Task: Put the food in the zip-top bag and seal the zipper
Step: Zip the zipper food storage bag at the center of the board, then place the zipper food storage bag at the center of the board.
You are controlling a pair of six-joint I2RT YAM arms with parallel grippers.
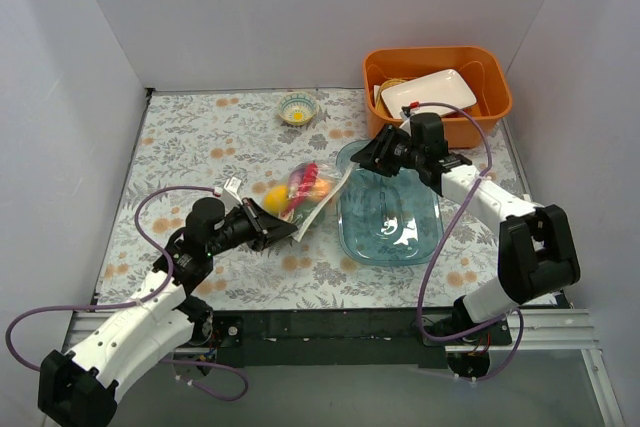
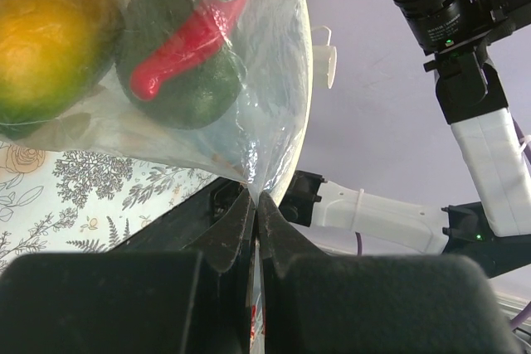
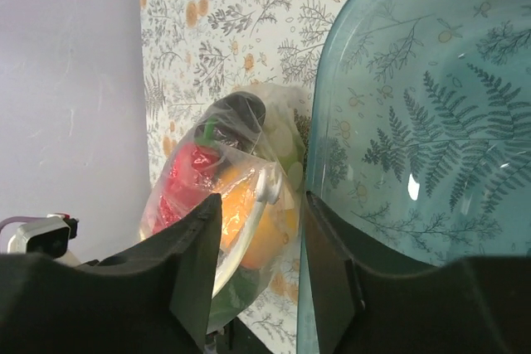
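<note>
Centre frame: my left gripper point(image 1: 288, 230) pinches a corner of the bag point(image 1: 326, 205) holding food point(image 1: 298, 187). My right gripper point(image 1: 362, 159) hangs empty, jaws parted, beside the tray point(image 1: 425, 235).

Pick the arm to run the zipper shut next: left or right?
Probably right. The right gripper is open and free, facing the zipper of the zip-top bag. The left gripper is shut on the bag's edge, anchoring it.
</note>
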